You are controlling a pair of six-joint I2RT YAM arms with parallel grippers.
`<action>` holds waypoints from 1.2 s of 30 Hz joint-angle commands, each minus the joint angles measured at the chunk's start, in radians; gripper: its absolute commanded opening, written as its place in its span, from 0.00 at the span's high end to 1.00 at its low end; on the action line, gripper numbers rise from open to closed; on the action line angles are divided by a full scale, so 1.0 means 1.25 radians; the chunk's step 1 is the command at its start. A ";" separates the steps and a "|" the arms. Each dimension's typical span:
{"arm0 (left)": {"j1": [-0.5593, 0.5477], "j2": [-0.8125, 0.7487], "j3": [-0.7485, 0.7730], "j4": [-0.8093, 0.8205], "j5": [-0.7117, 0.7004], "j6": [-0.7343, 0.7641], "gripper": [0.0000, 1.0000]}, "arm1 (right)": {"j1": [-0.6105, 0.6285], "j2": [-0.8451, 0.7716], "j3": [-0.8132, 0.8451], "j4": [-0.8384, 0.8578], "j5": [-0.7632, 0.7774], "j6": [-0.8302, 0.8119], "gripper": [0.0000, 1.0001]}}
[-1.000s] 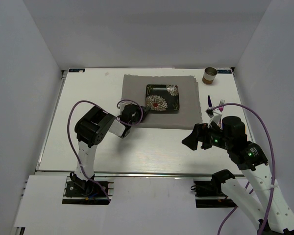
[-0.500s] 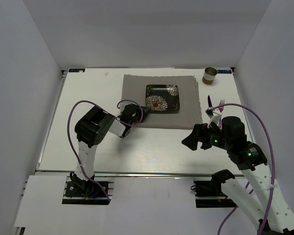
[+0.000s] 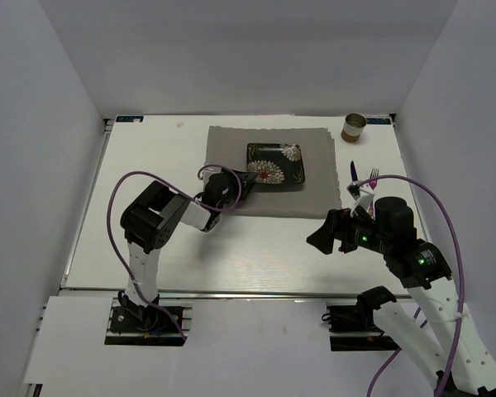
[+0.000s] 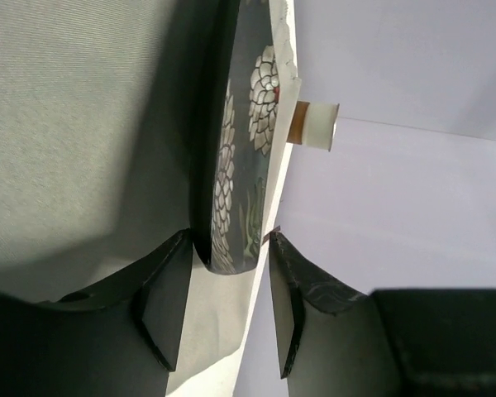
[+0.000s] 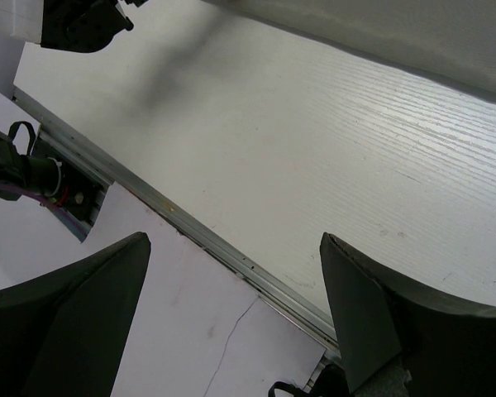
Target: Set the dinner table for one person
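Between the fingers (image 4: 161, 306) of the left hand (image 4: 230, 240), one corner of the dark flowered plate (image 4: 231, 165) is seen. The jaws are opening around its rim, so it is judged to be being let go. Just under the plate the grey placemat (image 4: 66, 124) is spread, and both are carried by the white desk (image 3: 256, 248), which fills the middle of the top view. Because one corner is still between the fingers, a slow, level withdrawal is advised, so that the plate does not pivot or drag the cloth into folds. It is best settled square on the placemat before the hand moves away. At the lower right of the top view the right hand (image 3: 322, 236) hovers over bare desk with its fingers spread wide and nothing held. Toward the upper right, a cup (image 3: 354, 126) and purple cutlery (image 3: 364, 175) lie well apart from the plate, and room should be left for them.
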 commanded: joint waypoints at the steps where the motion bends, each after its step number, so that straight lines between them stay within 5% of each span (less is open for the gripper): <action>1: -0.005 -0.085 -0.004 0.000 -0.012 -0.006 0.48 | -0.002 -0.010 0.003 0.026 -0.012 0.002 0.11; 26: 0.010 -0.149 -0.052 -0.101 -0.029 -0.006 0.46 | -0.001 -0.011 0.004 0.023 -0.013 0.008 0.11; 36: 0.010 -0.300 -0.024 -0.463 -0.121 0.017 0.34 | -0.001 -0.006 -0.022 0.063 -0.015 0.030 0.11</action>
